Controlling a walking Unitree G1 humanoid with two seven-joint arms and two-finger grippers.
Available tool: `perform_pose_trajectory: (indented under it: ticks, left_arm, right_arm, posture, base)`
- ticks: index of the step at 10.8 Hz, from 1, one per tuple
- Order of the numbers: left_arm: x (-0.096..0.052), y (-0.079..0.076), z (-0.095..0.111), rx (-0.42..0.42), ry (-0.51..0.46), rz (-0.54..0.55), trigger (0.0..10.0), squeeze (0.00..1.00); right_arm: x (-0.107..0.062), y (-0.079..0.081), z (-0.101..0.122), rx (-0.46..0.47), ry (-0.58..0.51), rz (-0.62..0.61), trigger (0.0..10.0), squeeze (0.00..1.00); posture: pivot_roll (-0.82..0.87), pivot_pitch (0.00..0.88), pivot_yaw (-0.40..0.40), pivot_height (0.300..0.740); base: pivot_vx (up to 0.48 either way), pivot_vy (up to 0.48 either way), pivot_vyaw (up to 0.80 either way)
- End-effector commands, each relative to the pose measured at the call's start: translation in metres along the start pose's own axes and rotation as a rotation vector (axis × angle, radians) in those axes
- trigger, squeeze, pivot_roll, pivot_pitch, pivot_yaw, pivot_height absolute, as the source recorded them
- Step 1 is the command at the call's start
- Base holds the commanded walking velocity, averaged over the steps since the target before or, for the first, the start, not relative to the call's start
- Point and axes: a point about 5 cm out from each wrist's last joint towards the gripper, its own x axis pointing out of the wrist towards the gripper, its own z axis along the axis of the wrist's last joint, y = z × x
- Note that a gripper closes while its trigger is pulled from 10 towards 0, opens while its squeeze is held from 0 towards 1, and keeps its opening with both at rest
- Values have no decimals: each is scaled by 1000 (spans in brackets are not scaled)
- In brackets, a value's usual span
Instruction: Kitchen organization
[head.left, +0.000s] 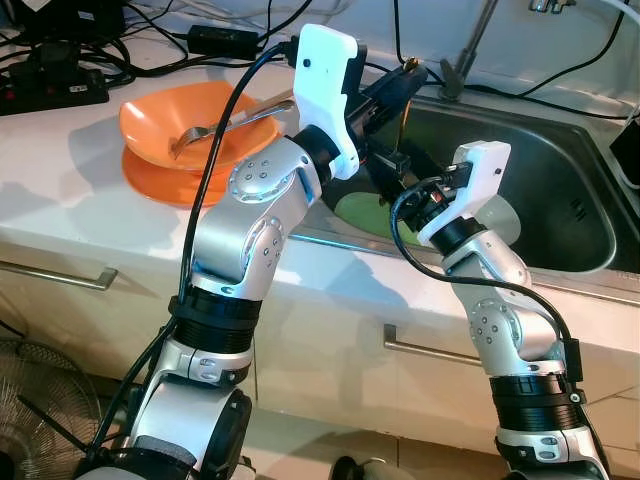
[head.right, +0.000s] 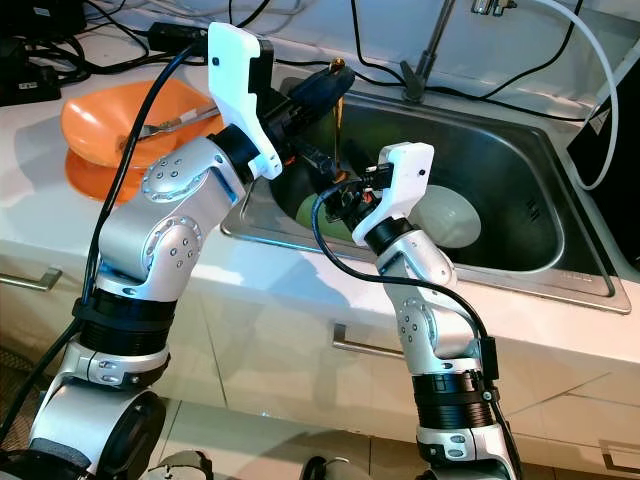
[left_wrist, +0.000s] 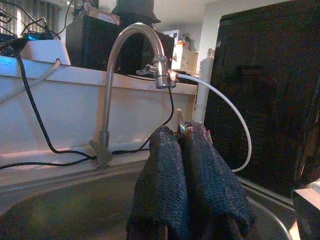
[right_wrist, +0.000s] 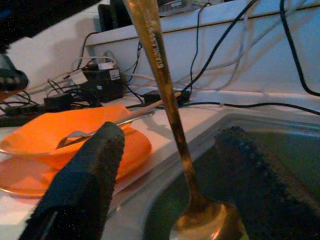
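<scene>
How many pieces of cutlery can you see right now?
2. A gold spoon hangs over the sink, pinched at its handle top by the left gripper. A fork lies in the orange bowl on the counter. More may be hidden in the sink.

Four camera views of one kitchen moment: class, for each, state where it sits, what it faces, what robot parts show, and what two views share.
Left eye: head, looking down at counter, orange bowl, sink; both arms.
Right eye: same, shifted; both arms.
Left wrist: along the shut left tool toward the faucet.
Right wrist: between the open right tool fingers at a gold spoon.
Shared: both wrist views show that spoon, held by the left tool.
</scene>
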Motion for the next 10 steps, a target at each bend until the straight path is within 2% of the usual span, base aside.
perform_pose_trajectory:
  ticks: [1, 10]
  left_arm:
    - [1, -7, 3, 4, -9, -38, 10000, 0]
    - [1, -9, 3, 13, -6, -45, 10000, 0]
  right_arm:
    - [-1, -5, 1, -15, -7, -27, 0, 0]
    - [-1, -7, -5, -19, 4, -39, 0, 0]
  posture:
    - [3, 80, -89, 740]
    - [9, 62, -91, 740]
  base:
    - [0, 0, 0]
    - [0, 0, 0]
